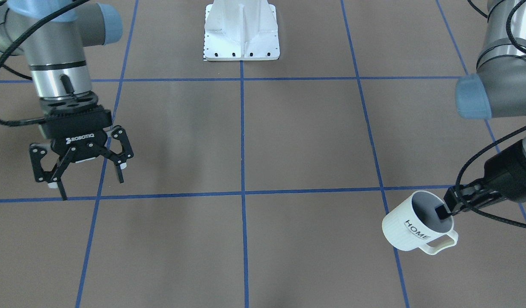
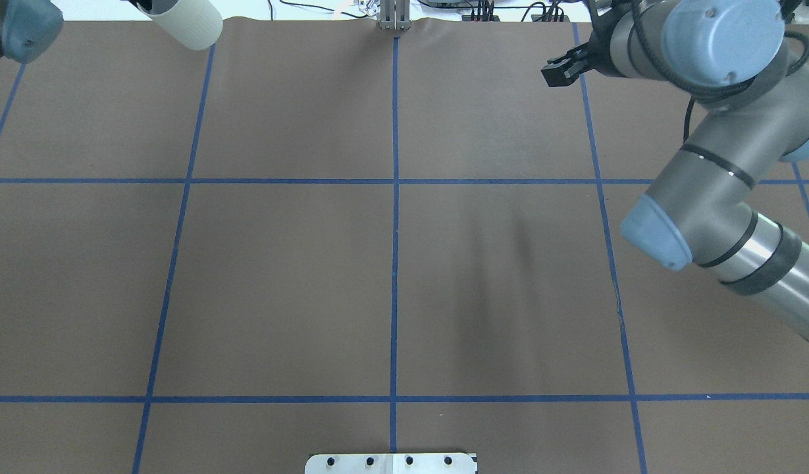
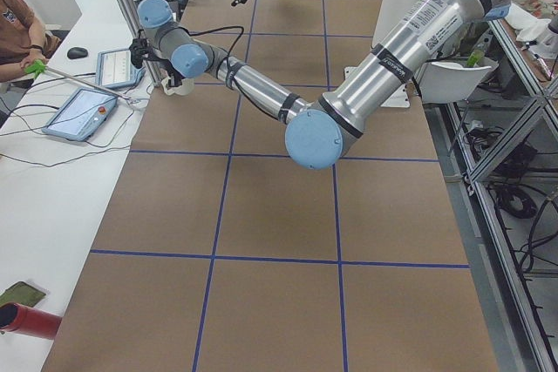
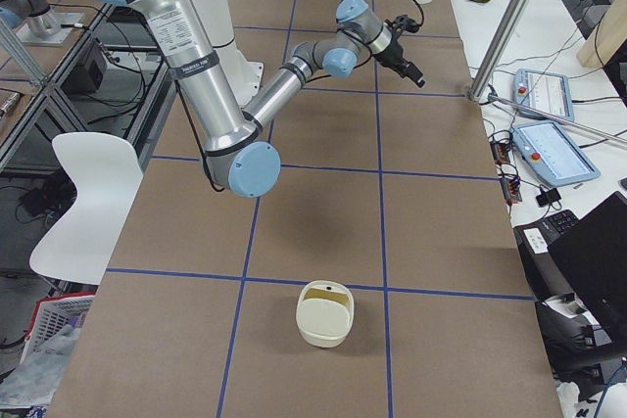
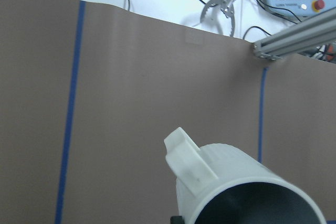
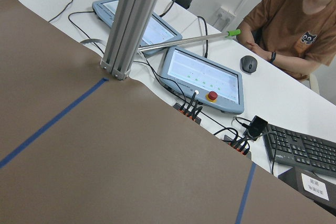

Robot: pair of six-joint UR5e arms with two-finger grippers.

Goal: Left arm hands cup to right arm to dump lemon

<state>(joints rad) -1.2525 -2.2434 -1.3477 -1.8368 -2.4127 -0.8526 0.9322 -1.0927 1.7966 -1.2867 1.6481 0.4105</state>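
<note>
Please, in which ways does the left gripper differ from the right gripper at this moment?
The left gripper is shut on the rim of the tilted cup, with one finger inside it; the right gripper is open and holds nothing. The right gripper shows white ROBOTIQ lettering; on the left gripper none is visible. Both are black two-finger grippers.

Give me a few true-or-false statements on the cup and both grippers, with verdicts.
1. The left gripper holds the cup by its rim, one finger inside. True.
2. The cup stands upright. False: it is tilted in the gripper.
3. The right gripper is open and empty. True.
4. The two grippers touch. False: they are far apart, on opposite sides of the table.
</note>
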